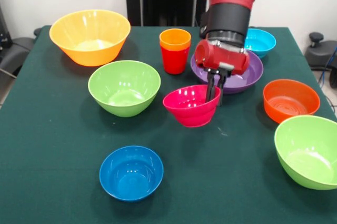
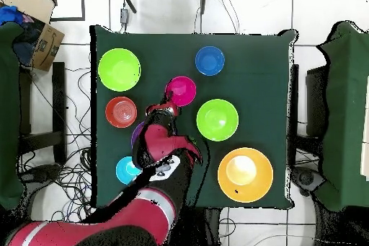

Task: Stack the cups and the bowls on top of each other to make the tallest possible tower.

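We count 8 bowls on the green bench: 1 big yellow-orange bowl, 2 lime green, 1 purple, 1 pink, 1 orange, 1 dark blue, 1 light blue. Lime bowl no. 1 sits centre-left in front view, lime bowl no. 2 at the right edge. Dark blue bowl is nearest the camera, well apart from the rest. Orange bowl is right of centre; light blue bowl at the far side, just behind the purple bowl.

Cups: we count 2, an orange cup nested in a red cup, upright, just left of the purple bowl. That is the whole tower so far.

Tool hangs down at the pink bowl's right rim, fingers close together at the rim, pinching it. Arm hides the cups in overhead view.
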{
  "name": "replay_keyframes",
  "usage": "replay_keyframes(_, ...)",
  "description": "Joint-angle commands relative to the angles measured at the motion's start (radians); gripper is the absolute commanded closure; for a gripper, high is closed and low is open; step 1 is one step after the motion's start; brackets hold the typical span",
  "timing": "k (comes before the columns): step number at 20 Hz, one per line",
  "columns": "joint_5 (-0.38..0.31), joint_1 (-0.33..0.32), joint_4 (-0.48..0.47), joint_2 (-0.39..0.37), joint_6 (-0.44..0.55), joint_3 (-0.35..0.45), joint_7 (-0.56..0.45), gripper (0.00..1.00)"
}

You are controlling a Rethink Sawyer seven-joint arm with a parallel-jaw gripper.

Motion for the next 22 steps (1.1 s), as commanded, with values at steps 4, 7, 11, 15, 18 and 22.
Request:
replay_keyframes(4,-0.073,0.000,0.075,-0.182,0.297,0.102,0.100,1.00)
replay_keyframes(7,-0.113,-0.039,0.121,-0.242,0.380,0.113,0.075,1.00)
replay_keyframes(11,-0.162,-0.101,0.168,-0.316,0.496,0.150,0.035,1.00)
replay_keyframes(15,-0.176,-0.123,0.206,-0.355,0.609,0.152,0.006,1.00)
replay_keyframes(18,-0.190,-0.127,0.230,-0.351,0.625,0.147,0.016,1.00)
replay_keyframes(22,-0.201,-0.143,0.256,-0.345,0.605,0.166,0.047,1.00)
